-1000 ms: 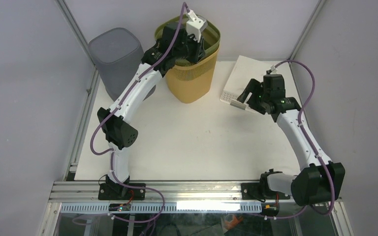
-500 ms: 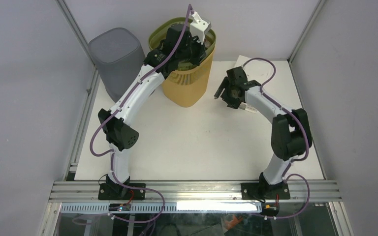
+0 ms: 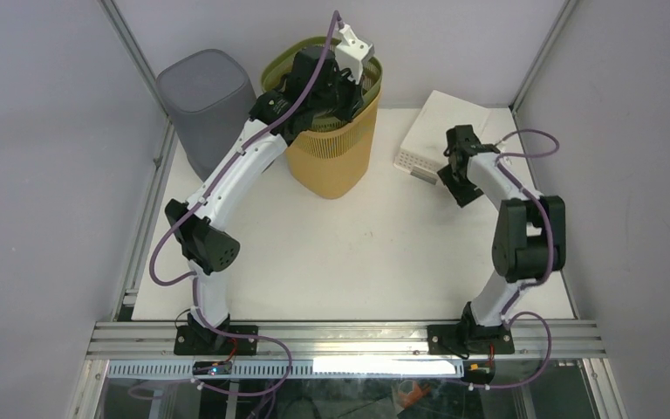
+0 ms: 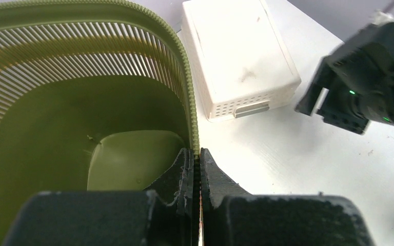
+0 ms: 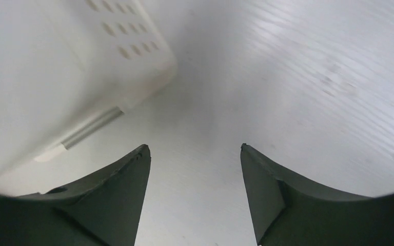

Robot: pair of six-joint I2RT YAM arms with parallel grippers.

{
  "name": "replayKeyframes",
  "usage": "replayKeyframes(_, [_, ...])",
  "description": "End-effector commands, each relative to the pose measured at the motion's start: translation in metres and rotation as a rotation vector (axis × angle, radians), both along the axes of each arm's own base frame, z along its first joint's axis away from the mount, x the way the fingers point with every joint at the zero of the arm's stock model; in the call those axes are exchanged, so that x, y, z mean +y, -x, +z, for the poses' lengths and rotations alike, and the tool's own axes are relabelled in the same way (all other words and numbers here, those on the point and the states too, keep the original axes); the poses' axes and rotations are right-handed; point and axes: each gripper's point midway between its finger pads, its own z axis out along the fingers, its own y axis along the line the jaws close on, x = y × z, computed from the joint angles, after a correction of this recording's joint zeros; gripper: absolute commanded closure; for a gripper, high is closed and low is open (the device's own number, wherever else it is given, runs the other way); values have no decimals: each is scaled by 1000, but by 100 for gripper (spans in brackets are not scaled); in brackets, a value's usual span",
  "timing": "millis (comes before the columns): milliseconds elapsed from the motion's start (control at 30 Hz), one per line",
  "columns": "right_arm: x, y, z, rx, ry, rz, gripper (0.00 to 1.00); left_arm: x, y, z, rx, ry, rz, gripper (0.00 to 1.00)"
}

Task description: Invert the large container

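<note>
The large container is a tall yellow-green slatted basket (image 3: pixel 331 157) standing upright at the back of the table, mouth up. My left gripper (image 3: pixel 349 92) is shut on its right rim; in the left wrist view the gripper (image 4: pixel 196 154) pinches the rim (image 4: pixel 187 77), one finger inside the basket, one outside. The basket's floor (image 4: pixel 133 159) is empty. My right gripper (image 3: pixel 455 179) is open and empty, low over the table beside the white box; in the right wrist view the gripper (image 5: pixel 195 148) spreads over bare table.
A grey upside-down bin (image 3: pixel 205 105) stands left of the basket. A white perforated box (image 3: pixel 440 135) lies upside down at the back right, also in the left wrist view (image 4: pixel 238 56) and the right wrist view (image 5: pixel 56 66). Cage posts and walls surround the table.
My right arm swung left toward the basket, then back right beside the white box, folding up. The basket shifted slightly left in my left gripper.
</note>
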Motion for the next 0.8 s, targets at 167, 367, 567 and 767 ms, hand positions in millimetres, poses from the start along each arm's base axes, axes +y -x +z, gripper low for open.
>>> replayKeyframes(167, [49, -10, 91, -344, -28, 257, 33, 8, 22, 86, -150, 160, 7, 100])
replayKeyframes(367, [136, -15, 133, -503, -175, 677, 29, 17, 32, 99, -153, 186, 21, 100])
replayKeyframes(567, [146, 6, 194, -613, -208, 778, 28, 25, 50, 127, -190, 245, 0, 100])
replayKeyframes(767, [151, 36, 239, -666, -260, 845, 28, 25, 78, 168, -231, 354, -53, 100])
